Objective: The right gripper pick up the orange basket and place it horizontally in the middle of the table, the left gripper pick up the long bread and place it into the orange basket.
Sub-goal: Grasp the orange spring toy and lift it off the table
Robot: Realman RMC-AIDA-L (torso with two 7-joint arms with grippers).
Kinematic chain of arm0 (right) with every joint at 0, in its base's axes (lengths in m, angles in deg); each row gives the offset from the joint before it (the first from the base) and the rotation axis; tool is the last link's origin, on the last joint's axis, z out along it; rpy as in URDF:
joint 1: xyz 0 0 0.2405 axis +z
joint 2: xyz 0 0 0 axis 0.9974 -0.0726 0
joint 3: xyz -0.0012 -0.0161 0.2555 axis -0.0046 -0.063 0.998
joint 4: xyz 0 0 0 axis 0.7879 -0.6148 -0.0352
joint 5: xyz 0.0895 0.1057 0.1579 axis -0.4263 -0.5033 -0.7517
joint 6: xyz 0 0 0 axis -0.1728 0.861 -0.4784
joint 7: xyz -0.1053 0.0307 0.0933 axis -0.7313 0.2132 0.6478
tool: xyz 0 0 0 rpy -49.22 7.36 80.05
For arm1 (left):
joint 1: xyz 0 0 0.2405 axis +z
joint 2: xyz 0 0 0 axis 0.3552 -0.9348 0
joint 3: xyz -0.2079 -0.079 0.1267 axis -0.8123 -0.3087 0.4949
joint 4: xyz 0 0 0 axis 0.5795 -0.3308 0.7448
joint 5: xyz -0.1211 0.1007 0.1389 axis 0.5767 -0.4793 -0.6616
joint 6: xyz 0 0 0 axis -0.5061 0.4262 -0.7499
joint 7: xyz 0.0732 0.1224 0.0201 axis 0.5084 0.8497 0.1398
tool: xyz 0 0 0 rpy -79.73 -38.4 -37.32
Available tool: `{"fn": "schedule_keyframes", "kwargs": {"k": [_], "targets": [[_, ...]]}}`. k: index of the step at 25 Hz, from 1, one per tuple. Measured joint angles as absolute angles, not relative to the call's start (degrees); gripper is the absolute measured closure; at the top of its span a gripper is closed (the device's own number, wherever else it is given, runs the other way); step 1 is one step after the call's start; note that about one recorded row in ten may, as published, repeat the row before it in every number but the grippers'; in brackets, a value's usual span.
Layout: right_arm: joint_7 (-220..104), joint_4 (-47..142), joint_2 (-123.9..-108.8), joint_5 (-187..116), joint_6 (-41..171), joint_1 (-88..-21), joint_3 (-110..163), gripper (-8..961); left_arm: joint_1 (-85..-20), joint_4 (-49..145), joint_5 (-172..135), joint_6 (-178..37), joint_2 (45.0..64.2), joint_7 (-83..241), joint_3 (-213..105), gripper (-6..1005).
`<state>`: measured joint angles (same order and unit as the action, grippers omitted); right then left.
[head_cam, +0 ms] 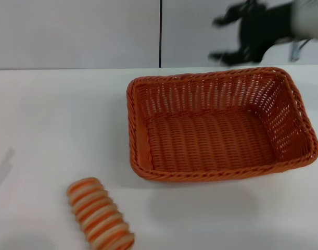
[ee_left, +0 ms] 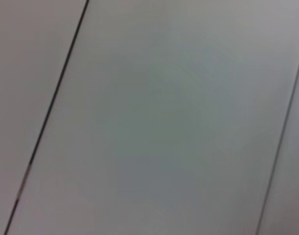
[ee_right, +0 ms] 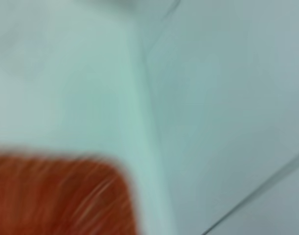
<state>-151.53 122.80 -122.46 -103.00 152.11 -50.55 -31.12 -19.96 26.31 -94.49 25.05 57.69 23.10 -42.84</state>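
On table: orange basket, long bread outside.

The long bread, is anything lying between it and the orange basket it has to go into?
Nothing visible. The long bread lies on bare table, nearer the robot and to the left of the orange basket, which is empty and open-topped.

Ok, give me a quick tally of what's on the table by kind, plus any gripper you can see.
Orange basket: 1, empty, on the table
Long bread: 1, on the table, outside the basket, toward its near left
Right gripper: 1, above the basket's far right rim, open, holding nothing
Left gripper: 0 in view
Total: 3
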Motion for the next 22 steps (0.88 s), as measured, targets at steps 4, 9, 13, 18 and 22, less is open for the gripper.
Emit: {"fn": "schedule_keyframes", "kwargs": {"k": [4, 9, 13, 18, 22], "targets": [[-150.21, 125.45, -122.47, -119.86, 152.51, -57.51, -20.91, 303, -19.95, 23.99, -94.78, 26.91, 57.51, 22.11, -42.14, 289], [-153.09, 122.72, -122.46, -147.08, 152.60, -71.35, -14.75, 304, -21.24, 18.79, -98.17, 28.50, 57.46, 16.91, -41.60, 289], [-155.28, 120.42, -122.53, -156.06, 153.95, -77.51, -14.48, 304, -24.14, 13.33, -105.15, 29.44, 57.44, 10.62, -41.22, 289], [-156.24, 112.87, -122.62, -164.26, 160.70, -81.37, -9.25, 303, -29.33, 3.11, -115.99, 30.54, 57.38, -1.07, -39.42, 289], [-156.32, 101.72, -122.39, -165.94, 168.78, -80.20, 0.78, 303, -33.06, -1.58, -120.85, 31.47, 57.51, -5.87, -38.68, 289]]}}
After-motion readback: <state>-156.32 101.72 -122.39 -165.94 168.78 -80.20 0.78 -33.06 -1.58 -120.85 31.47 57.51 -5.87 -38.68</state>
